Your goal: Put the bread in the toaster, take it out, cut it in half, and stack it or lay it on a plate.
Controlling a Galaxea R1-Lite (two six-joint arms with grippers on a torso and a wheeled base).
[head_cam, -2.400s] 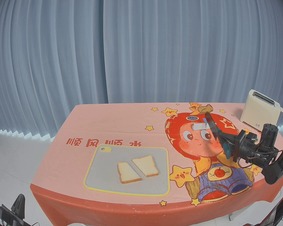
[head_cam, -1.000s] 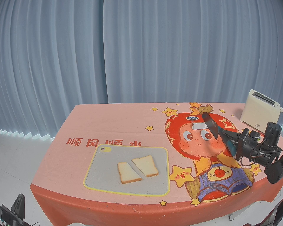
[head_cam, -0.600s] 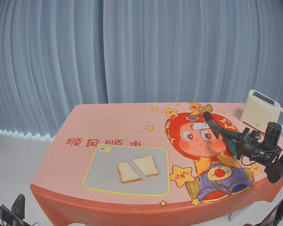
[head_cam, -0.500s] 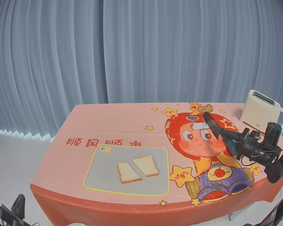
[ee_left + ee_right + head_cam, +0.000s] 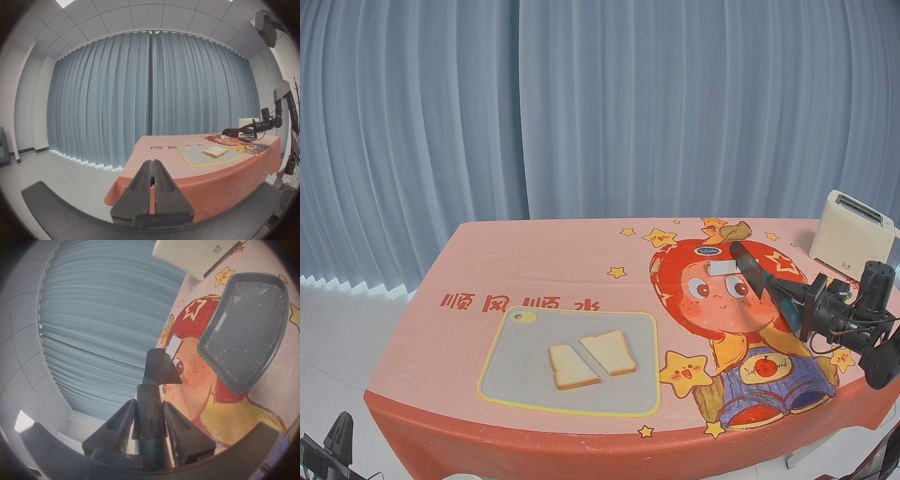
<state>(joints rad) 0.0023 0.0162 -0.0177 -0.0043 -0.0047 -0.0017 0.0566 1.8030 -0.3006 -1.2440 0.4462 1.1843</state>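
Knife handle (image 5: 789, 314) largely hidden inside right hand (image 5: 149, 404) (toaster (image 5: 193, 252) cropped at edge)

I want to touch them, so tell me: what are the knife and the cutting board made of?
Knife: dark matte blade, perhaps coated metal or ceramic; the teal handle looks like plastic. Cutting board: probably plastic, with a smooth grey face, a moulded yellow rim and a hanging hole.

bread halves (image 5: 572, 367) side by side on cutting board (image 5: 506, 375), front-left of surface (image 5: 550, 262) | toaster (image 5: 851, 234) way back right | tray (image 5: 247, 333) near toaster
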